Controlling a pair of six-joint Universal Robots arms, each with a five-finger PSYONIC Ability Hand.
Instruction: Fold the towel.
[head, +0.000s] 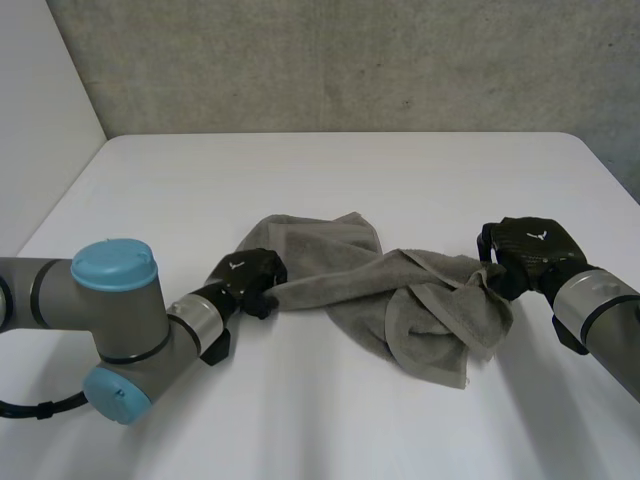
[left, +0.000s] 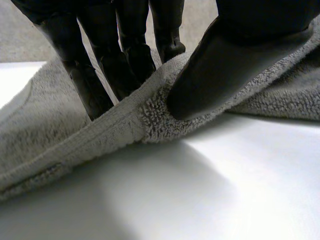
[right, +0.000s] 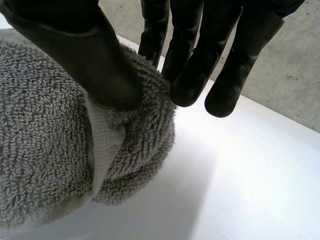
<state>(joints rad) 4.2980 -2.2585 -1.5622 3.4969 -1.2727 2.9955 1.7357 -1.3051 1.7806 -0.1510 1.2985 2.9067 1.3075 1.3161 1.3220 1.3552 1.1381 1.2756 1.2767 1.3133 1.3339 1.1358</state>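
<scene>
Left robot hand (head: 250, 277): pinching towel (head: 345, 270) edge, centre-left
Right robot hand (head: 528, 252): pinching its centre-right end (I'd guess to stretch it flat)

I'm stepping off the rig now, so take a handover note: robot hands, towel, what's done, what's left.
Left robot hand: pinches the towel by an edge at its left end, thumb against fingers.
Right robot hand: pinches a bunched part at the towel's right end.
Towel: crumpled at the middle of the table, not flat.
Done: both grips. Left to do: spread it, then every fold.
</scene>
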